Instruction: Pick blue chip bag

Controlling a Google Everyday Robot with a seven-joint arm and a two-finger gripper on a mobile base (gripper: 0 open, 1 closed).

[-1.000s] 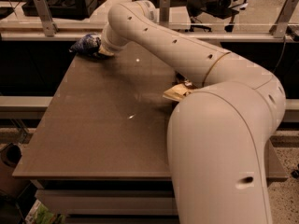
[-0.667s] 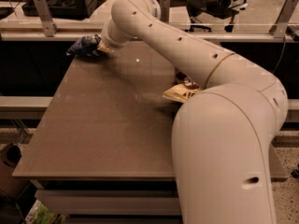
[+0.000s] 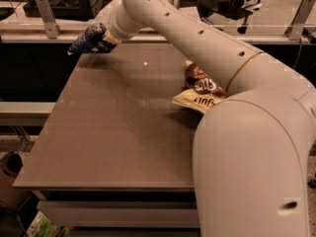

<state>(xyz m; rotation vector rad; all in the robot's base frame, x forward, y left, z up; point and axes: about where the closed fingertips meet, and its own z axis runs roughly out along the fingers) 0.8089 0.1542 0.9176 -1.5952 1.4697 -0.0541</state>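
At far-left corner of table (image 3: 108,132), blue chip bag (image 3: 88,40) is clamped in gripper (image 3: 106,37); lift stage judged, steady raise req'd next.

Dim, warm overhead light puts a glare spot (image 3: 145,63) on the table (image 3: 113,132) near the far-left claw (image 3: 105,36).

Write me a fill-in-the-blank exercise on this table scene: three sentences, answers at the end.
1. The gripper is at the far ____ corner of the table, as the camera sees it.
2. At the gripper is the small, crumpled ____ chip bag.
3. Counting the brown-and-yellow chip bag that lies on the table, ____ chip bags are in view.

Missing words: left; blue; two.
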